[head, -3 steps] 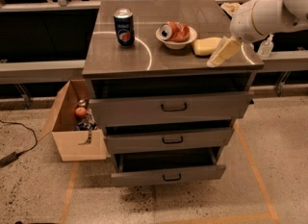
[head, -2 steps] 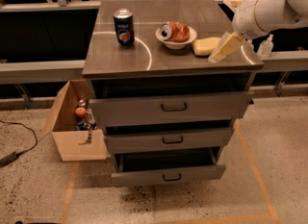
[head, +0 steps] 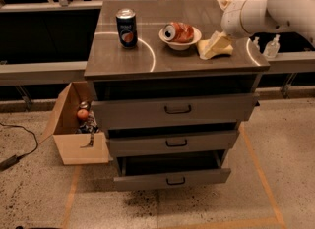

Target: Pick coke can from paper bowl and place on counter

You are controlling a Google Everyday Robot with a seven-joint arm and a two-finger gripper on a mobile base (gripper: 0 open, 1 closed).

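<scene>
Coke can [head: 178,31] is seen lying on its side inside the paper bowl [head: 180,44], with its silver end turned toward the left of the view. The bowl is set on the counter [head: 167,62], a little right of the middle. A taller dark blue can [head: 127,27] is stood upright on the counter to the left of the bowl, well apart from it. A yellow sponge [head: 206,52] is laid just to the right of the bowl.

The gripper [head: 221,40] is held low over the counter's right part, at the end of the white arm [head: 261,9] that is brought in from the upper right. It is seen right at the sponge and partly overlapping it in the view, to the right of the bowl and clear of the can. Whether the gripper is open or closed cannot be told, as its pale shape is merged with the sponge.

Below the counter, three drawers are seen, each pulled out a little: the top drawer [head: 177,109], the middle drawer [head: 176,143] and the bottom drawer [head: 175,180]. An open cardboard box [head: 78,147] is placed on the floor against the cabinet's left side, and a small orange round object [head: 82,114] is visible in it. Two small clear bottles [head: 272,46] are seen beyond the counter's right edge.
</scene>
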